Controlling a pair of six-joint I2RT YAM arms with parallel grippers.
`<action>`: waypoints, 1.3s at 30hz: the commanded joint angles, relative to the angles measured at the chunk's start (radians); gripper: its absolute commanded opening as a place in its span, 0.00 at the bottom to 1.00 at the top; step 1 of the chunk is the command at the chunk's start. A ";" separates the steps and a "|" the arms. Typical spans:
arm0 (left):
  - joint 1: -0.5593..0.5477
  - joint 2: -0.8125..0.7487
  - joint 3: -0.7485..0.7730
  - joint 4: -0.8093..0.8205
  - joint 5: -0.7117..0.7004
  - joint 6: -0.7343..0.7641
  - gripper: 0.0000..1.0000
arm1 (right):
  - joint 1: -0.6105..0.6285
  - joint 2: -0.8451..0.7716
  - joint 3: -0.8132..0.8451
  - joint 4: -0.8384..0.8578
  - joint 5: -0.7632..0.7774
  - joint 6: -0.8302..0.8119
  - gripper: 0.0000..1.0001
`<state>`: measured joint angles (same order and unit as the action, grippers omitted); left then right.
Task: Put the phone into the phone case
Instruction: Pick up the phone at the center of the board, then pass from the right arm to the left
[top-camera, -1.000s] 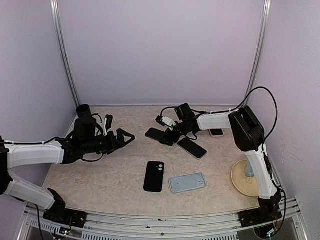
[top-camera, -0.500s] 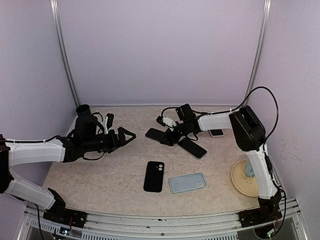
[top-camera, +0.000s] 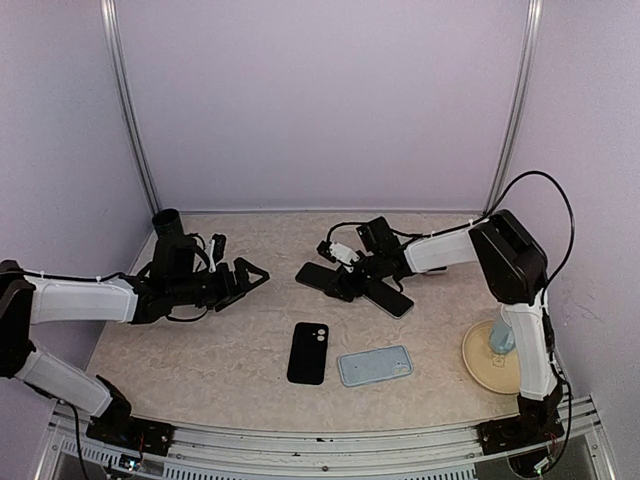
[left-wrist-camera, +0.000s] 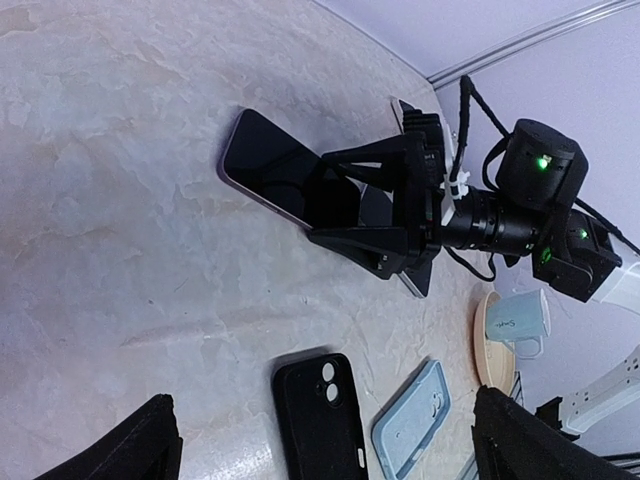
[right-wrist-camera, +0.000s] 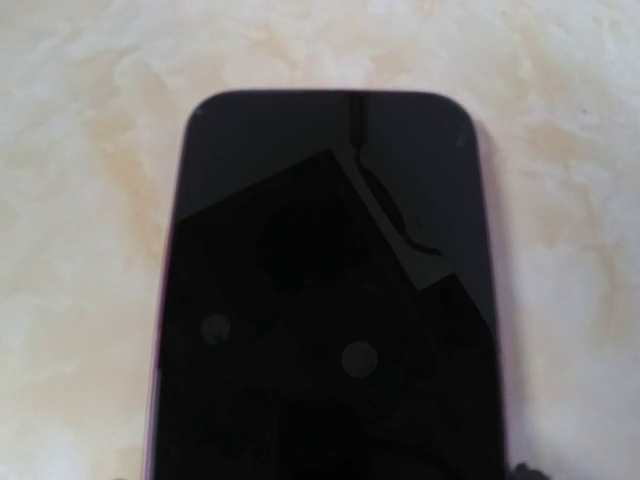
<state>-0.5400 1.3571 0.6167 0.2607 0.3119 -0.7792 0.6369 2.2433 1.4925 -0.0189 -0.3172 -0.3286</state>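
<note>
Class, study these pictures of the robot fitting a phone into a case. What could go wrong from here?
1. The right gripper straddles the phone near one end, so it might tilt or slip when lifted.
2. A second phone lies right beside it and might get knocked.
3. Two cases wait, a black case and a blue case; the phone might not fit the one chosen.

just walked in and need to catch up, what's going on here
The right gripper is down at a dark phone lying flat near the back of the table, with a finger along each long side; it is gripping the phone. The left gripper hovers open off to the left, holding nothing. A black case and a light blue case lie nearer the front, and a second phone lies beside the first. No phone is in a case yet.
</note>
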 joint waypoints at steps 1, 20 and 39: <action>0.009 0.024 -0.018 0.054 0.020 -0.001 0.99 | 0.021 -0.091 -0.039 0.098 -0.003 -0.013 0.34; 0.025 0.148 -0.015 0.234 0.096 -0.028 0.99 | 0.083 -0.251 -0.177 0.194 -0.110 -0.113 0.33; 0.027 0.194 -0.034 0.384 0.274 -0.078 0.98 | 0.193 -0.411 -0.340 0.270 -0.160 -0.236 0.34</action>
<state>-0.5110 1.5436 0.5953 0.5644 0.5125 -0.8364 0.8055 1.8885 1.1667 0.1734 -0.4603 -0.5240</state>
